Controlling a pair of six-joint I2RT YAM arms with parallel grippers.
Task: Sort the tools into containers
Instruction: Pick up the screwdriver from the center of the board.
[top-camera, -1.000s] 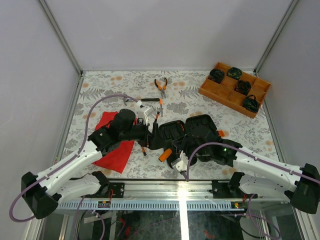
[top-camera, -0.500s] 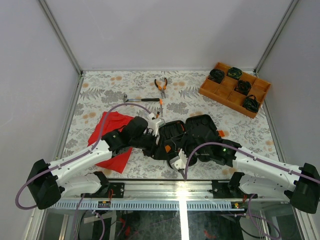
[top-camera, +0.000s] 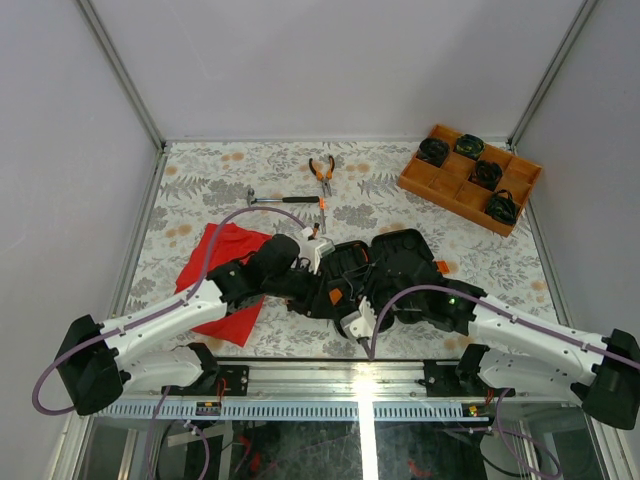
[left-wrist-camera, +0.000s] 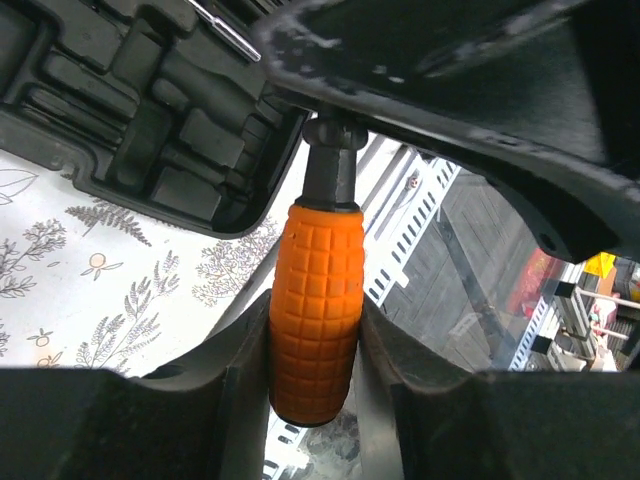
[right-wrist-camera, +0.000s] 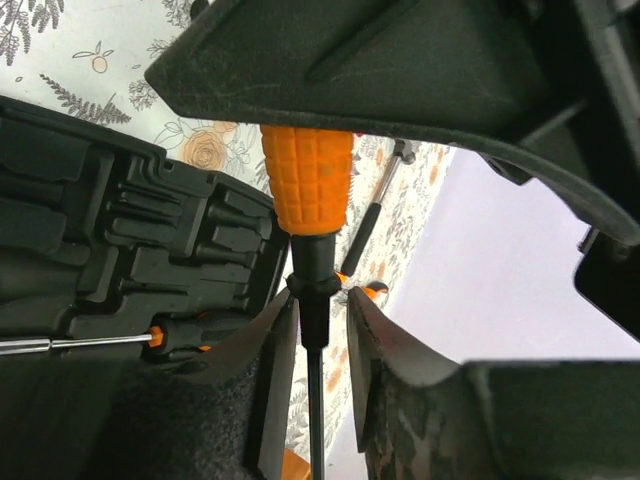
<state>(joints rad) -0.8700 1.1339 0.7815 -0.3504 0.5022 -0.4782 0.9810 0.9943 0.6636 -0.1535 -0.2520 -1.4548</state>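
An orange-and-black screwdriver (top-camera: 336, 296) hangs over the near edge of the open black tool case (top-camera: 400, 260), between my two grippers. My left gripper (left-wrist-camera: 312, 350) is shut on its ribbed orange handle (left-wrist-camera: 312, 300), both fingers pressed against it. My right gripper (right-wrist-camera: 320, 310) stands around the black neck below the handle (right-wrist-camera: 305, 175), jaws slightly apart with a gap on one side. A small screwdriver (right-wrist-camera: 100, 342) lies in a slot of the case (right-wrist-camera: 100, 230). Orange-handled pliers (top-camera: 321, 172) and a small hammer (top-camera: 285, 200) lie on the table behind the case.
A red cloth (top-camera: 225, 270) lies left of the case, partly under the left arm. An orange compartment tray (top-camera: 470, 178) with black round items stands at the back right. The table's near rail runs just below both grippers.
The left arm moved down a little at the case front and its jaws closed on the orange handle. The right jaws eased apart round the screwdriver's neck.
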